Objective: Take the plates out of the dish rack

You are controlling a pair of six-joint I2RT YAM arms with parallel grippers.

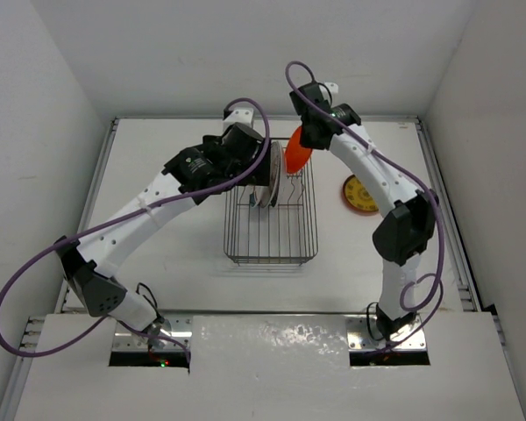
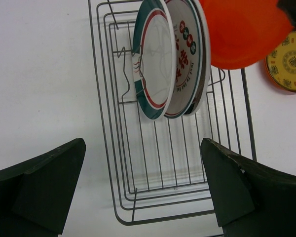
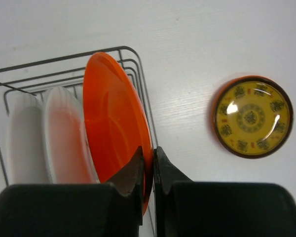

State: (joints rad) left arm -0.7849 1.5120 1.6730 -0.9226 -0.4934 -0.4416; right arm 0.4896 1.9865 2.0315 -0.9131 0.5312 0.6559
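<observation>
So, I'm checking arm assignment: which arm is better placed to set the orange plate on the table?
Right. The right gripper is shut on the rim of the orange plate, and the yellow plate lies on that side. The left gripper hangs open over the dish rack, holding nothing.

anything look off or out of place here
Nothing stands out: the right end effector grips the orange plate, the patterned plates stand upright in the dish rack, the yellow plate lies flat beside it.
</observation>
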